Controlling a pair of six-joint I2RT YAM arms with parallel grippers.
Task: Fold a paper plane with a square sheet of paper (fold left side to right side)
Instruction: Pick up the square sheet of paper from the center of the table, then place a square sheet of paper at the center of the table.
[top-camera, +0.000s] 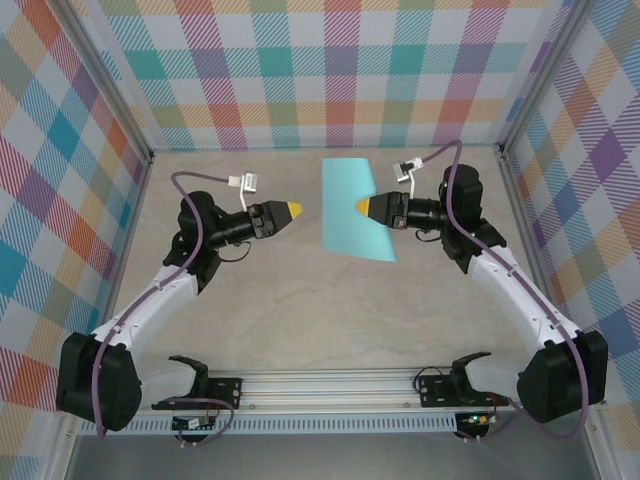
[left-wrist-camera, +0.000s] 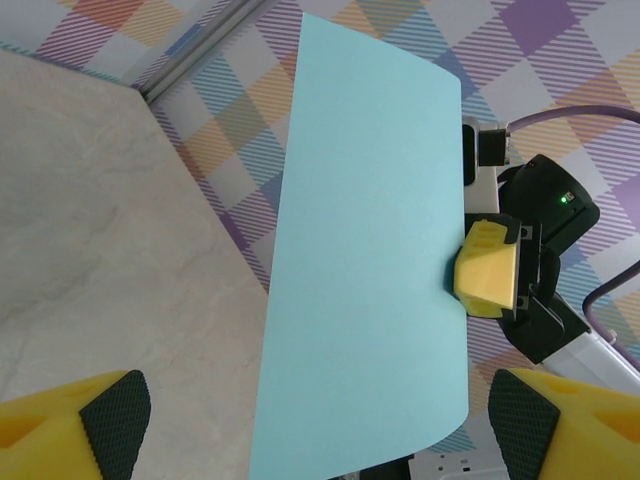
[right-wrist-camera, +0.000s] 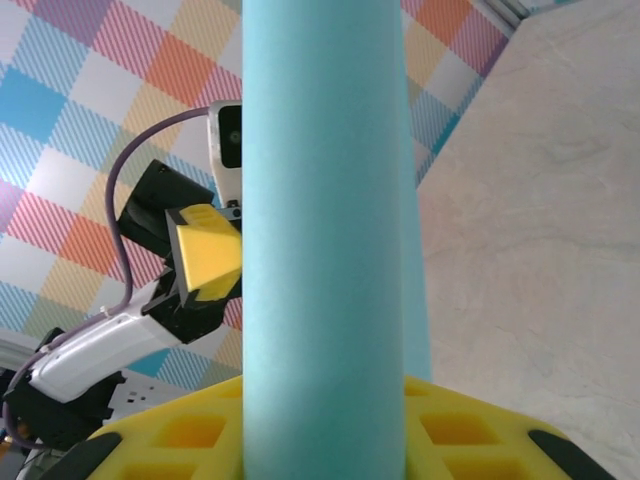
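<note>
The square sheet of paper (top-camera: 348, 215) is plain light turquoise and hangs off the table in a curve, above the back middle. My right gripper (top-camera: 362, 206) is shut on its right edge; in the right wrist view the sheet (right-wrist-camera: 325, 200) rises from between the yellow pads (right-wrist-camera: 180, 440). My left gripper (top-camera: 293, 209) stands open to the left of the sheet, a short gap away and not touching it. In the left wrist view the sheet (left-wrist-camera: 370, 250) fills the space ahead of my wide-apart fingertips (left-wrist-camera: 115, 415), with the right gripper (left-wrist-camera: 487, 275) pinching its far edge.
Multicoloured plaid walls (top-camera: 330, 70) close the table (top-camera: 300, 310) at the back and on both sides. An aluminium rail (top-camera: 330, 385) with both arm bases runs along the near edge. Beige table surface lies bare below the sheet and in front.
</note>
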